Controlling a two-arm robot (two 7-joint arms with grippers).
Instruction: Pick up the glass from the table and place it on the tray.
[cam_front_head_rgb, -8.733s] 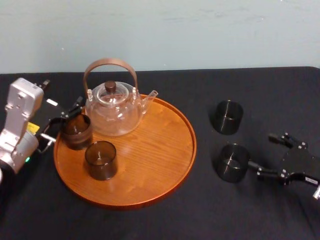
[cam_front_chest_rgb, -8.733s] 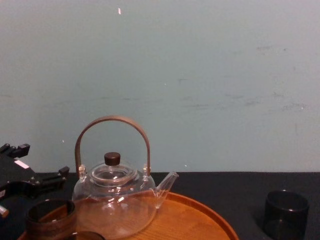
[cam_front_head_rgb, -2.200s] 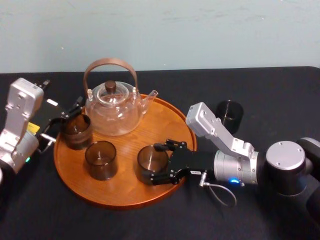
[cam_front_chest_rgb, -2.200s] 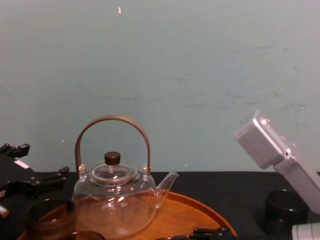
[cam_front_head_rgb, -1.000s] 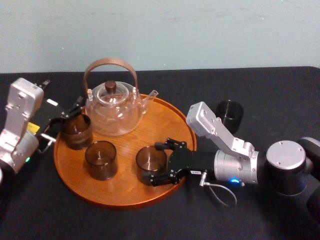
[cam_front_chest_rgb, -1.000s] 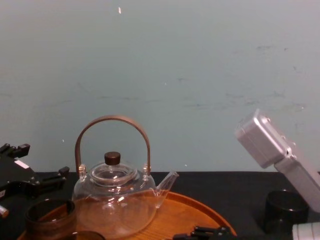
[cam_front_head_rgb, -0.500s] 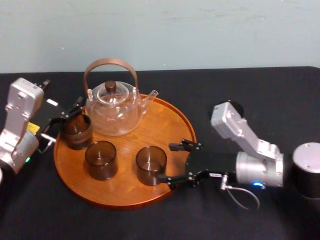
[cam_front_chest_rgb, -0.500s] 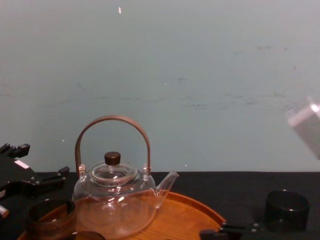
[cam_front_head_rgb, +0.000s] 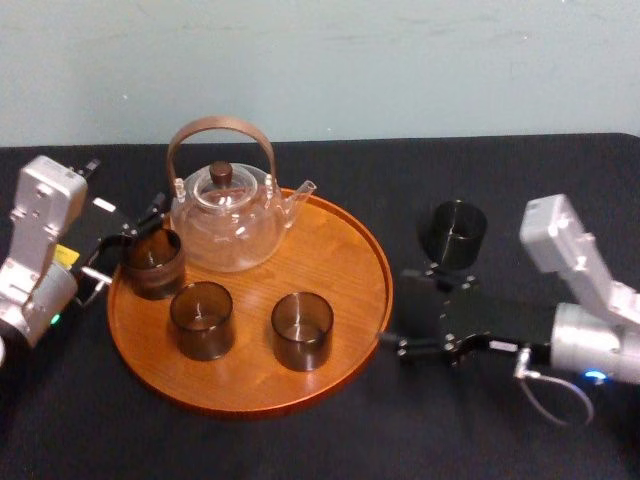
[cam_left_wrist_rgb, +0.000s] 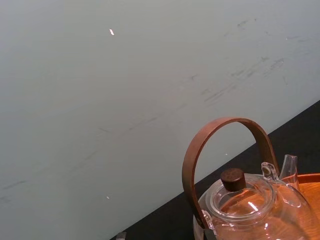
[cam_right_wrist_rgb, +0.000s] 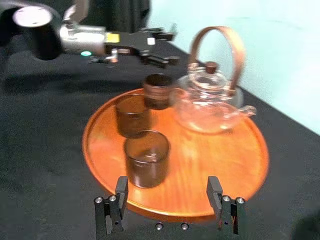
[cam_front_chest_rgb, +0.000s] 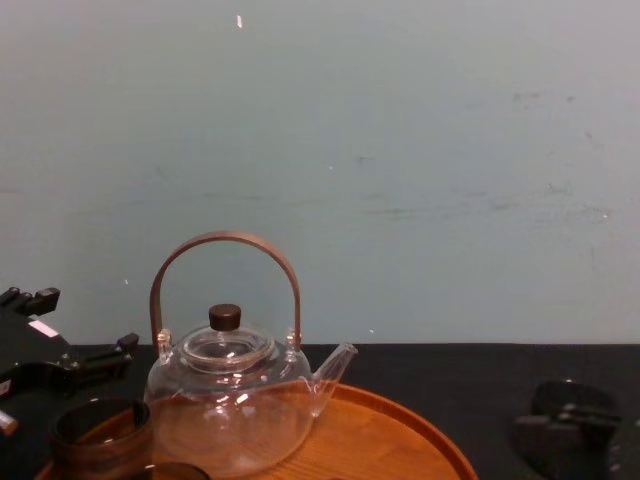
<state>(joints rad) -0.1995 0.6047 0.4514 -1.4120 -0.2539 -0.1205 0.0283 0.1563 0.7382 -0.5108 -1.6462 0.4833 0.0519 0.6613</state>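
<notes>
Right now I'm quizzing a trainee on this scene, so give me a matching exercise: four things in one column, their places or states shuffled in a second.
Things:
1 teapot
2 right hand
3 left hand
4 lone glass

Places or states:
a on the black table, right of the tray
b open, just off the tray's right rim
c at the tray's left rear edge
d on the tray, at its back

Pairs: 1-d, 2-b, 3-c, 4-a

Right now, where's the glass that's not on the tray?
In the head view, the glass stands on the table on the robot's right, just right of the tray and just beyond the open right gripper.
</notes>
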